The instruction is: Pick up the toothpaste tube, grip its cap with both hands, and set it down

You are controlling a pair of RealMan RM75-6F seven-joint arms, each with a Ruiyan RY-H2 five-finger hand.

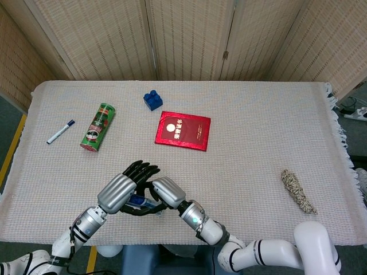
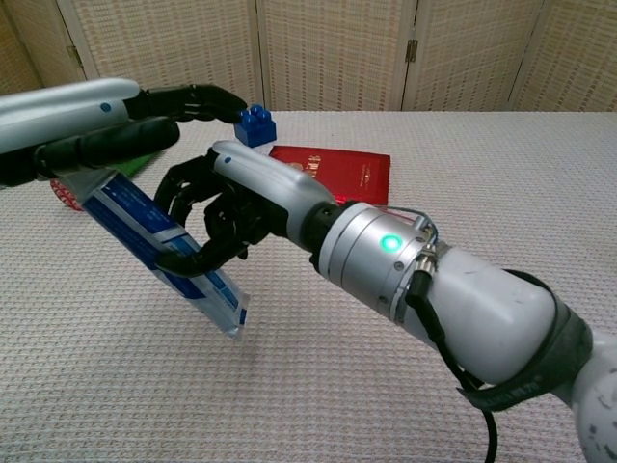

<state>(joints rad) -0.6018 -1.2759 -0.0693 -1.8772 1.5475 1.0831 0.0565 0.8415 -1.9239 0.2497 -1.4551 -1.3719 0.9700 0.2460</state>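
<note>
The red booklet (image 1: 182, 130) carries gold characters too small to read.

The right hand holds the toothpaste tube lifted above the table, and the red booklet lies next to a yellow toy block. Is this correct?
Not quite: the toy block is blue, not yellow, as the head view shows. The rest holds: the right hand holds the toothpaste tube above the table, and the red booklet lies beside the block.
</note>
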